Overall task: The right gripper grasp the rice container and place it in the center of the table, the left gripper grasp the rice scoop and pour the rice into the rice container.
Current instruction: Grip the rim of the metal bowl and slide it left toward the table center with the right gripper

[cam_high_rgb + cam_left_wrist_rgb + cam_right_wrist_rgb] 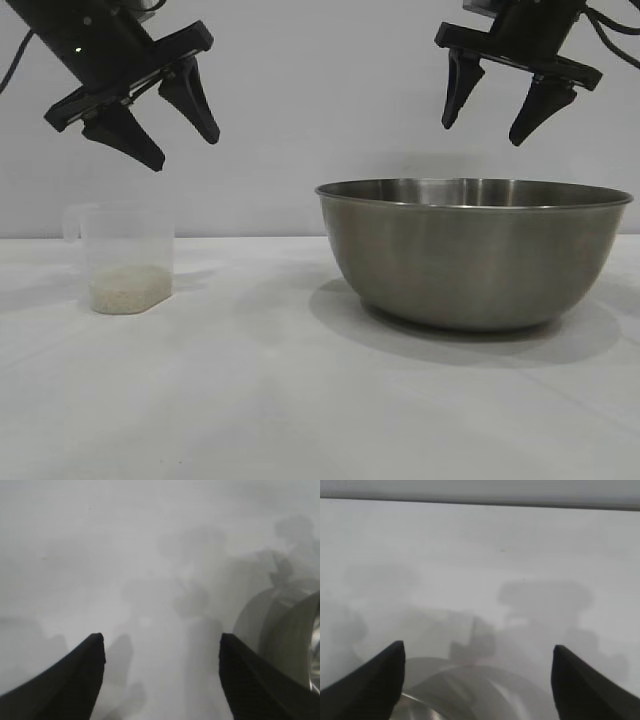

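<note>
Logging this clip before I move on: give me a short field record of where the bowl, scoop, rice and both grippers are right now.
rice container: upright on the table, right of centre in the exterior view
rice scoop: upright on the table, left side, apart from the bowl
rice: shallow layer in the scoop's bottom
left gripper: open, empty, in the air above the scoop
right gripper: open, empty, in the air above the bowl
task stage: nothing grasped yet

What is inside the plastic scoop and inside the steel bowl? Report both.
The rice scoop holds a shallow layer of rice at its bottom, seen through its translucent wall. The rice container hides its inside: the exterior view is level with the rim, so its contents cannot be seen.
</note>
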Robot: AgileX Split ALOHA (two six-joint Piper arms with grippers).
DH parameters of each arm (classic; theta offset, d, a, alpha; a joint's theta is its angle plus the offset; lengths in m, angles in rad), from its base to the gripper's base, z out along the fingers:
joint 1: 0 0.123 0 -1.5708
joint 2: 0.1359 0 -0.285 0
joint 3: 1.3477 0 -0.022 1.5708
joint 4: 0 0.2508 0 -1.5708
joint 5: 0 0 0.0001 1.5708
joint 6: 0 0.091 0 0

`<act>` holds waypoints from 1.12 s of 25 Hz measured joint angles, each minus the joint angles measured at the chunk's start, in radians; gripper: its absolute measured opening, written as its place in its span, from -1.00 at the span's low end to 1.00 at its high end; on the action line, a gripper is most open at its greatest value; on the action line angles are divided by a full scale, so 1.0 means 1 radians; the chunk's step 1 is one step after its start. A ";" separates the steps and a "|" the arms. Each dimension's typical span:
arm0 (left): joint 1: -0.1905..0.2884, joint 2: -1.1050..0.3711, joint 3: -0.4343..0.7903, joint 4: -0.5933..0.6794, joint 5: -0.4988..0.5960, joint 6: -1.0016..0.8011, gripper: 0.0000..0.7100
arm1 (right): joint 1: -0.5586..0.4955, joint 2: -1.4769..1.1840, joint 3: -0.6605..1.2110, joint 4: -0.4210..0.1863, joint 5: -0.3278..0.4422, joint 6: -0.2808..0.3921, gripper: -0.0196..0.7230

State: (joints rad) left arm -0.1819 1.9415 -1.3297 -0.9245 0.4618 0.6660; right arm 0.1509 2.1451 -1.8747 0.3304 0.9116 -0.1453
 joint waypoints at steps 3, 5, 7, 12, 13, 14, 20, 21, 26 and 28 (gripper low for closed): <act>0.000 0.000 0.000 0.000 0.000 0.000 0.20 | 0.000 0.000 0.000 0.000 0.000 0.000 0.44; 0.000 0.000 0.000 0.000 0.000 0.000 0.20 | 0.000 0.000 0.000 0.000 0.000 0.000 0.44; 0.000 0.000 0.000 0.000 0.000 0.000 0.20 | 0.000 0.000 0.000 0.000 0.000 0.000 0.44; 0.000 0.000 0.000 0.000 0.000 0.002 0.20 | 0.000 0.000 -0.002 0.000 0.016 0.000 0.44; 0.000 0.000 0.000 0.000 0.000 0.002 0.20 | 0.000 0.000 -0.004 -0.004 0.029 0.000 0.44; 0.000 0.000 0.000 0.000 0.000 0.002 0.20 | 0.000 0.000 -0.010 -0.012 0.051 0.000 0.44; 0.000 0.000 0.000 0.000 0.000 0.002 0.20 | 0.000 -0.030 -0.019 -0.078 0.185 0.000 0.44; 0.000 0.000 0.000 0.000 0.000 0.002 0.20 | 0.000 -0.039 -0.019 -0.083 0.217 0.000 0.44; 0.000 0.000 0.000 0.000 0.001 0.002 0.20 | 0.000 -0.061 -0.019 -0.124 0.317 0.031 0.44; 0.000 0.000 0.000 0.000 0.001 0.000 0.20 | 0.000 -0.061 -0.019 -0.137 0.321 0.057 0.44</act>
State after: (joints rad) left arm -0.1819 1.9415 -1.3297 -0.9245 0.4626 0.6658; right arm 0.1509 2.0845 -1.8942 0.1937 1.2328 -0.0885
